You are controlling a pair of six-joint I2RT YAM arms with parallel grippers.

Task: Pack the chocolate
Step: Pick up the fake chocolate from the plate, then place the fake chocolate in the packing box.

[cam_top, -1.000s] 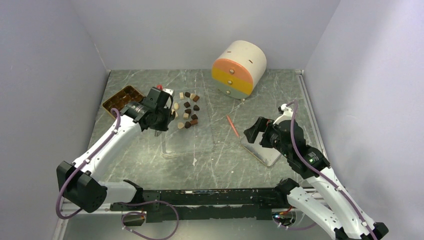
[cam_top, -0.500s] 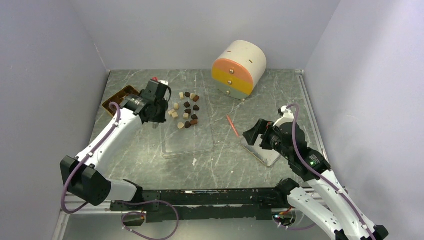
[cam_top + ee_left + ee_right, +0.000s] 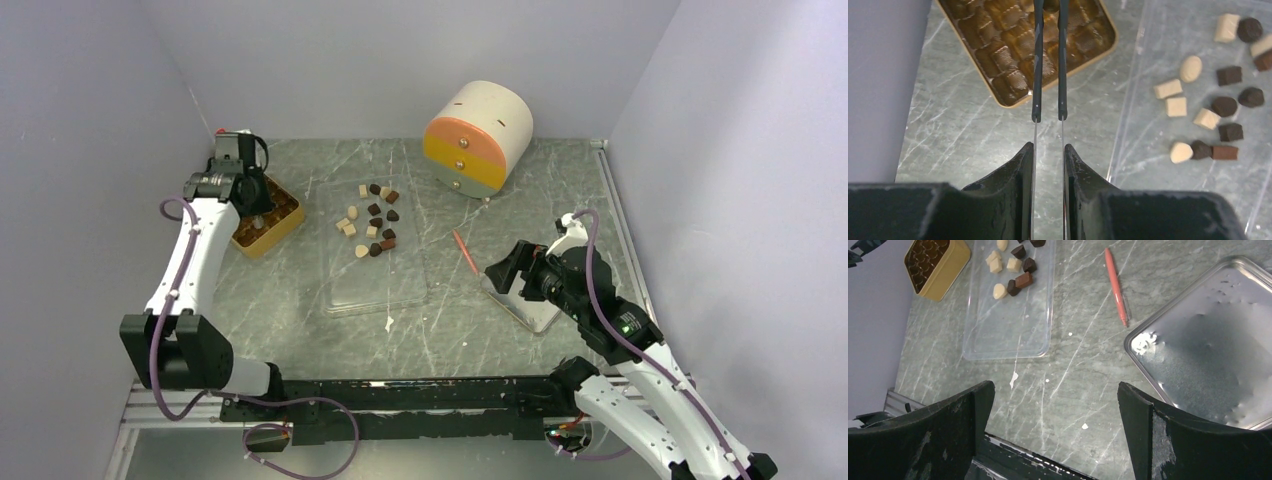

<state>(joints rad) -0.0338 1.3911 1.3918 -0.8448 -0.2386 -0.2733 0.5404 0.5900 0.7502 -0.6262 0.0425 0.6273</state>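
Chocolate lies mostly loose: a scatter of cream, mid-brown and dark bits on the far half of the clear plastic tray, well apart from both sets of fingers. My left gripper hangs over the gold compartment tray at the far left of the table. Its two thin fingers are set close and parallel, with only a narrow slot between them. Right at the tips, against the top edge of the left wrist view, I make out a dark piece pinched between them, I think; the frame cuts it off, so I can't vouch for its shape. From above, those tips point down into the compartments near the tray's middle. My right gripper has its jaws spread wide and grasps nothing. It hovers over the table between the clear tray and a metal tray, with an orange-red pen lying just beyond.
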